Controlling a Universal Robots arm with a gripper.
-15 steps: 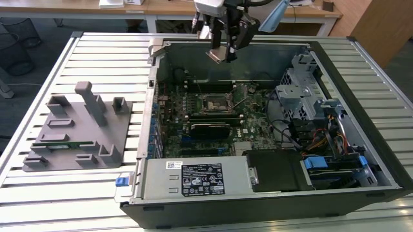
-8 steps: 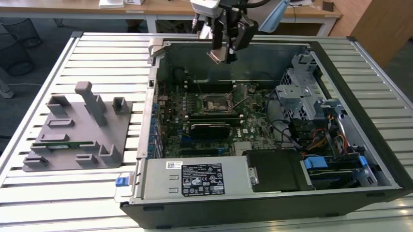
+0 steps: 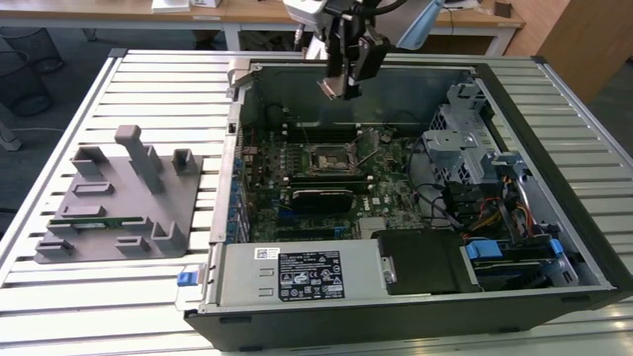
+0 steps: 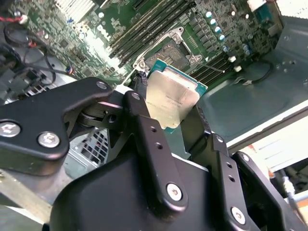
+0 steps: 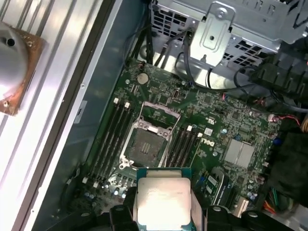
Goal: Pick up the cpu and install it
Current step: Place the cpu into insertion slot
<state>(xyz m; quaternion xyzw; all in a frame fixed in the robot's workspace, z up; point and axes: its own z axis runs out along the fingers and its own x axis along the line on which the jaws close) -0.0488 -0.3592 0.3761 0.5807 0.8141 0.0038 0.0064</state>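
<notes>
The claw is clamped on the cpu, its 2 fingers pinching opposite edges with the silver plate toward the wrist. The cpu hangs high above the socket; whether it sits squarely over it I cannot tell. Its edges run roughly parallel to the socket's. The socket looks open and bare, with memory slots flanking it on 2 sides inside the computer case on the slatted worktop.

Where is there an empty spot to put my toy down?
Bare table slats lie between the grey tray and the near edge, and more beyond the tray. Inside the computer case is crowded; the gripper holds the cpu above it.
</notes>
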